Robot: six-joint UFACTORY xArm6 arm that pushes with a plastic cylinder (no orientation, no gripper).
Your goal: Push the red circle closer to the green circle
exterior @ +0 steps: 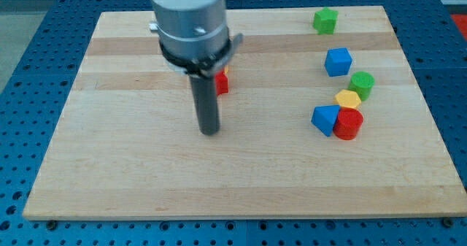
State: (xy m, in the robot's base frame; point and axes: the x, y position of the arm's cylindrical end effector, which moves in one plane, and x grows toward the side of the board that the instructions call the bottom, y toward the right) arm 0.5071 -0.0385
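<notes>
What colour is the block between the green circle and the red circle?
Yellow block, clearest in the camera view.

**Hidden behind the arm, cut by the frame**

The arm's grey housing point(186, 12) runs off the view's top, so its upper part cannot be seen. It and the dark rod cover part of the bench point(109, 166) behind them. Just to the view's right of the rod, a red block point(222, 84) shows only as a narrow sliver; its shape cannot be made out. A scrap of yellow point(225, 70) sits at its upper edge, too small to tell whether it is a separate block. The blue block point(325, 119) is overlapped on its right by the red circle point(349, 124), so its outline is partly hidden there.
</notes>
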